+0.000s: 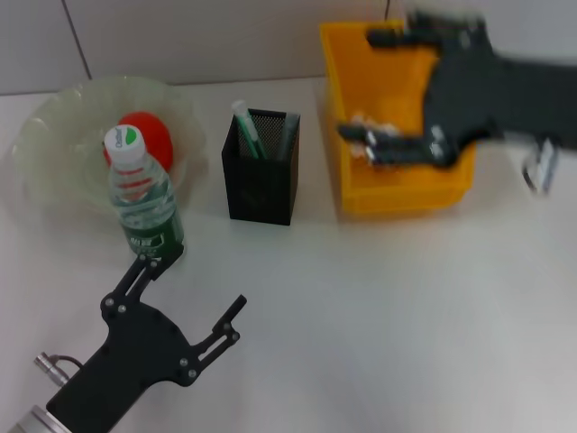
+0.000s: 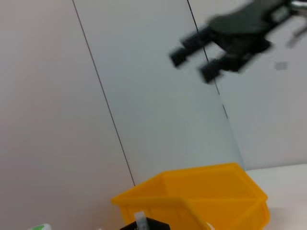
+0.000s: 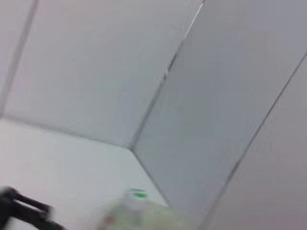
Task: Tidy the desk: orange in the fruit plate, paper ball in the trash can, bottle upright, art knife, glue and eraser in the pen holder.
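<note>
The orange (image 1: 149, 135) lies in the fruit plate (image 1: 54, 135) at the far left. In front of the plate the bottle (image 1: 142, 203) stands upright. My left gripper (image 1: 203, 280) is open just in front of it, one fingertip by its base. The pen holder (image 1: 261, 167) holds green-and-white sticks; I cannot tell art knife from glue, and the eraser is hidden. My right gripper (image 1: 374, 90) hangs open above the trash can (image 1: 406, 194). A white scrap (image 1: 363, 120), perhaps the paper ball, shows in the can behind its fingers. The left wrist view shows the trash can (image 2: 192, 196) and the right gripper (image 2: 192, 60) high above it.
The white desk (image 1: 379, 307) spreads out in front of the pen holder and the trash can. A tiled wall (image 1: 180, 36) rises right behind the plate and can. The right wrist view shows mostly that wall, with the bottle's cap (image 3: 139, 194) low down.
</note>
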